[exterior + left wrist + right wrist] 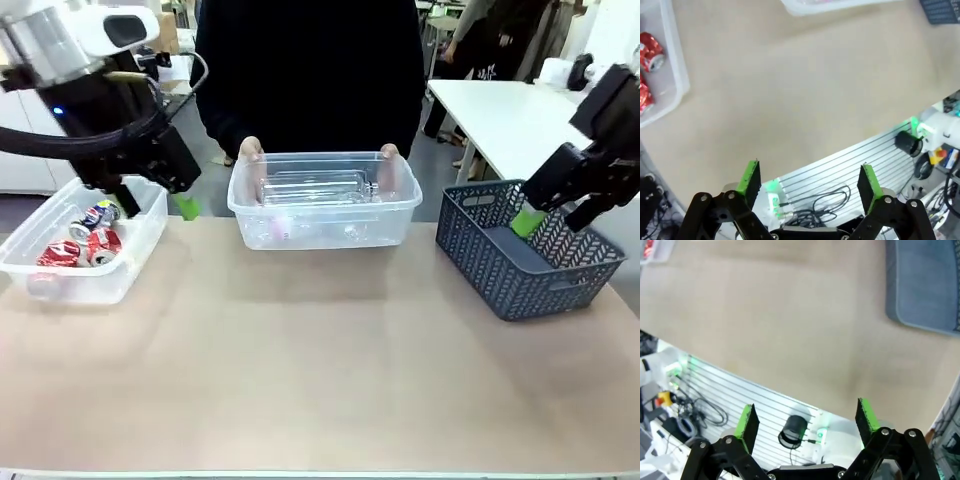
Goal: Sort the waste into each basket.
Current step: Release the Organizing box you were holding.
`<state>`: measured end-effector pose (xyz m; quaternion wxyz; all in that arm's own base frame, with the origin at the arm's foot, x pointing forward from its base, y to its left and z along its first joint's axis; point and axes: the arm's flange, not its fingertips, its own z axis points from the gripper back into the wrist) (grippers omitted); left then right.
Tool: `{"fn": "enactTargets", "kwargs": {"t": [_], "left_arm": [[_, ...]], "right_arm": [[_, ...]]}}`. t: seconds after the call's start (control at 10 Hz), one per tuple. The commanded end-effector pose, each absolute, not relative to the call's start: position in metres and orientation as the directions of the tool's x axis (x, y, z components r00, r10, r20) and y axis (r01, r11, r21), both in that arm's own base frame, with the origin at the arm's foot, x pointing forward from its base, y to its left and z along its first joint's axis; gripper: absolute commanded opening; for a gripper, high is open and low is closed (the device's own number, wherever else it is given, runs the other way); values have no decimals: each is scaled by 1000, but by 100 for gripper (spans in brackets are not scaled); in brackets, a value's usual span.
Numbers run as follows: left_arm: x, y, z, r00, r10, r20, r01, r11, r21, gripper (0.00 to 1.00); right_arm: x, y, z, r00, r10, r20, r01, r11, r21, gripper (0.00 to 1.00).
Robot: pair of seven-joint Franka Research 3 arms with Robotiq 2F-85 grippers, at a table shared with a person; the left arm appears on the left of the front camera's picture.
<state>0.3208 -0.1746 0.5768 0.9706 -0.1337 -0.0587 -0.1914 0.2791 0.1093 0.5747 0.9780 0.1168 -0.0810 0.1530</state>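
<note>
A bare stretch of tan tabletop fills the near side, with the sorting gear ranged along its far half. At the far left edge, a clear tub holds crushed cans, mostly red, one blue-and-red. The left gripper hangs over that tub's far right corner, its green-padded fingers spread wide with nothing between them. At the middle of the far edge, a person's hands grip the rim of a second clear tub, which contains clear plastic bottles. A dark blue-grey lattice basket sits at the far right edge. The right gripper hovers over this basket, its fingers likewise spread apart and holding nothing. Both wrist views look down past the open fingers onto bare tabletop.
</note>
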Motion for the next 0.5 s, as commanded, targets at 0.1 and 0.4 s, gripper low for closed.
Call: {"fn": "enactTargets", "kwargs": {"t": [0.1,0.4], "left_arm": [[300,-157,567,892,-432,132,445,793,-416,100],[271,-49,542,968,-207,139,207,355,-912,100]], "right_arm": [[265,104,568,932,286,221,-353,856,378,100],[236,14,581,989,-146,23,20,284,959,100]]}}
